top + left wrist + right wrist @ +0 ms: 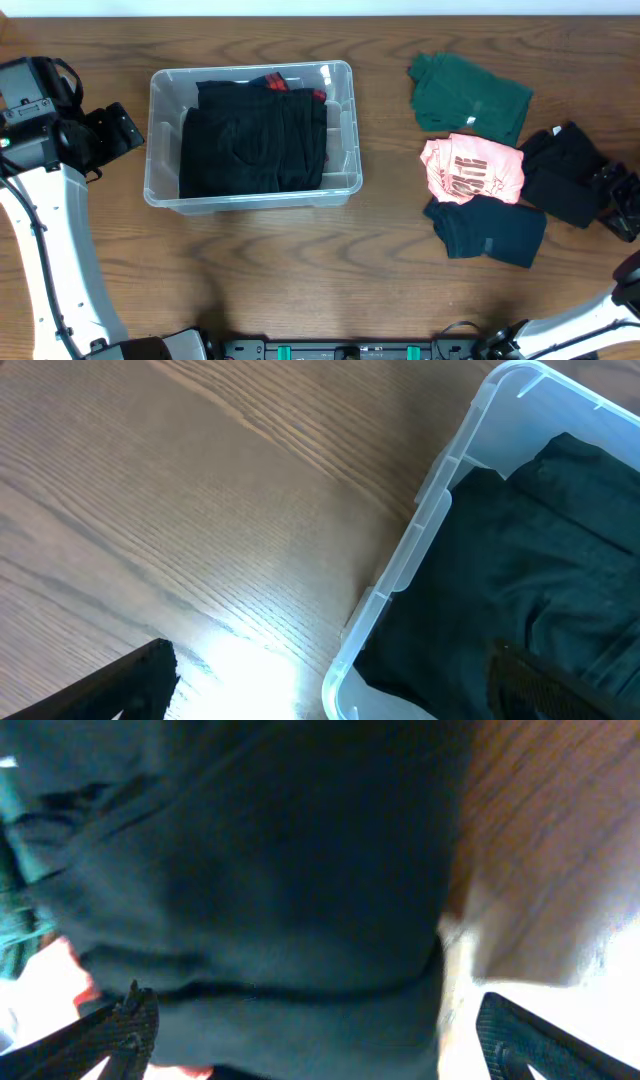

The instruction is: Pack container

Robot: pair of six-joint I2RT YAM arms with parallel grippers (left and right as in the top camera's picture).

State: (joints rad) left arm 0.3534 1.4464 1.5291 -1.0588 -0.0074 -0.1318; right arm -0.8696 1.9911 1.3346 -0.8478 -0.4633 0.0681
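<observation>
black garment (260, 870) close under wide right tool (315, 1030), left tool (335, 678) wide at container (430, 510) rim

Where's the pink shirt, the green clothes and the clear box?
pink shirt (472, 168): overhead view, middle of its printed front.
green garment (470, 95): overhead view, middle of the fold.
container (163, 140): overhead view, its bare left wall.

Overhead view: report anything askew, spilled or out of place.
Nothing spilled or damaged. The container sits square, a black garment folded inside with a red edge showing at its far end. Right of it, the green piece, pink piece, navy piece and black piece lie loosely bunched.
</observation>
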